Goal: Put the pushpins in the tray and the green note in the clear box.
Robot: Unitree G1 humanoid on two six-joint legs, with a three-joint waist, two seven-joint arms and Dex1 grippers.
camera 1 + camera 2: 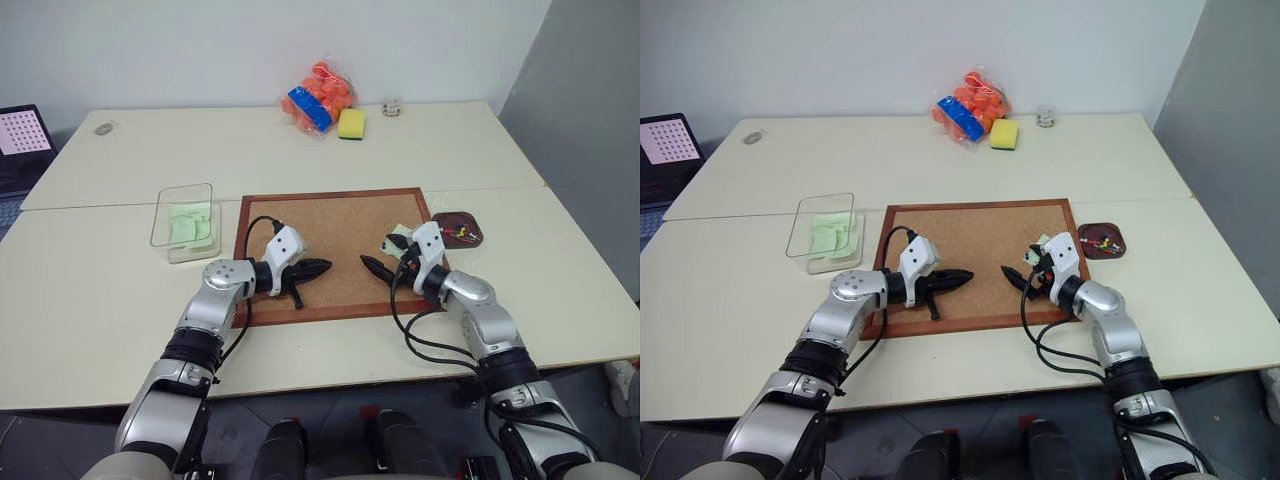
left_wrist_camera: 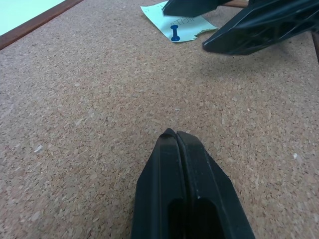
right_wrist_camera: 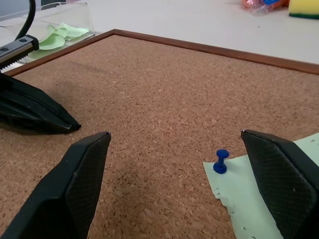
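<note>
The green note (image 3: 249,199) lies on the right part of the corkboard (image 1: 330,235), fixed there by a blue pushpin (image 3: 221,160). My right gripper (image 3: 175,133) hovers just above the board beside the note. It is open, with the pin standing between its fingers and close to one of them. Over the board's left part, my left gripper (image 2: 175,137) is shut and empty, pointing toward the right one. The dark brown tray (image 1: 472,220) sits just right of the board with small red and yellow pushpins (image 1: 461,236) in it. The clear box (image 1: 160,218) stands left of the board and holds green notes.
At the table's far edge lie a bag of orange things (image 1: 320,98), a yellow sponge (image 1: 351,123) and a small object (image 1: 391,107). A screen (image 1: 22,135) sits at the far left. A seam crosses the table behind the corkboard.
</note>
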